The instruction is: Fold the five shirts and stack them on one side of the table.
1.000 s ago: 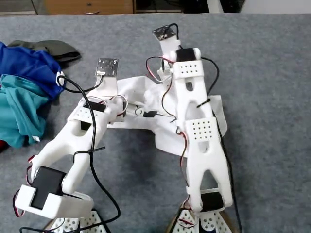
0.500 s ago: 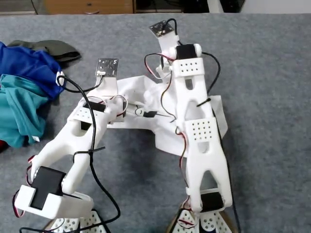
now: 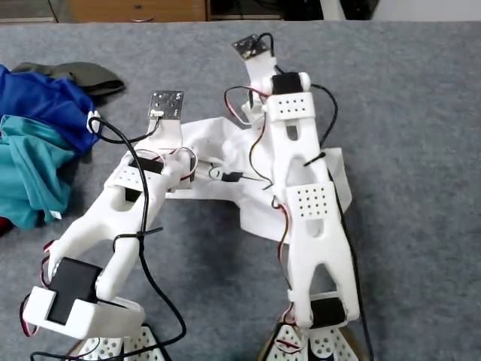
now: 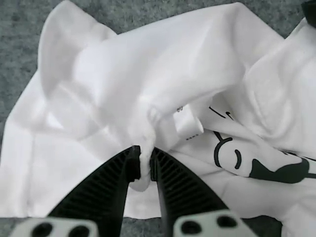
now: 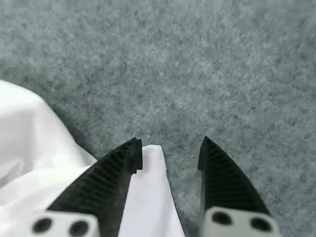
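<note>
Shirts lie bunched at the left side of the grey table (image 3: 421,113) in the high view: a dark olive shirt (image 3: 86,75) farthest back, a blue shirt (image 3: 41,105) in front of it and a teal shirt (image 3: 30,169) nearest. A sliver of red cloth (image 3: 3,223) shows at the very edge.

Right of that heap the left arm (image 3: 113,218) stretches over a crumpled white shirt (image 3: 218,143) in the middle of the table. The left gripper (image 4: 143,160) is clamped on a raised fold of this shirt, and the cloth is squeezed thin between its two black fingers. Just beside the pinch are a small neck label (image 4: 190,126) and a black print (image 4: 256,165).

Farther right the right arm (image 3: 312,210) lies across the same shirt. The right gripper (image 5: 170,148) hangs with its jaws apart at the garment's far edge. A pointed white corner sits between them — close against one finger, clear of the other — with bare table beyond.
</note>
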Action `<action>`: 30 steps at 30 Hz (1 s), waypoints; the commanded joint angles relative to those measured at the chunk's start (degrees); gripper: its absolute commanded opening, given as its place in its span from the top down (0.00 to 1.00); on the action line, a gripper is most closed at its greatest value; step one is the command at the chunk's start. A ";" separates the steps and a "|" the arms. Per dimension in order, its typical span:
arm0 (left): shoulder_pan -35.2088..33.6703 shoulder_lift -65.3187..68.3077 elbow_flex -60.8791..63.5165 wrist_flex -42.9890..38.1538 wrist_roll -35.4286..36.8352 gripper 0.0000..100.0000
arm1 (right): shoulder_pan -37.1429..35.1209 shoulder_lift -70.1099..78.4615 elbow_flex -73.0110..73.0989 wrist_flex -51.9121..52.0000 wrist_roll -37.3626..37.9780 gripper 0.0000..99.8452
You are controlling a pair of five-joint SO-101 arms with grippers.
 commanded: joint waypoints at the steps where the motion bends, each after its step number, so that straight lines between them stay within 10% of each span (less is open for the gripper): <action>1: -0.79 -2.07 -0.18 -1.23 -0.35 0.98 | 1.36 -1.19 0.31 1.32 0.44 0.80; 30: -0.88 -2.07 -0.09 -2.46 -0.35 0.98 | 2.33 -4.26 2.07 7.21 2.55 0.80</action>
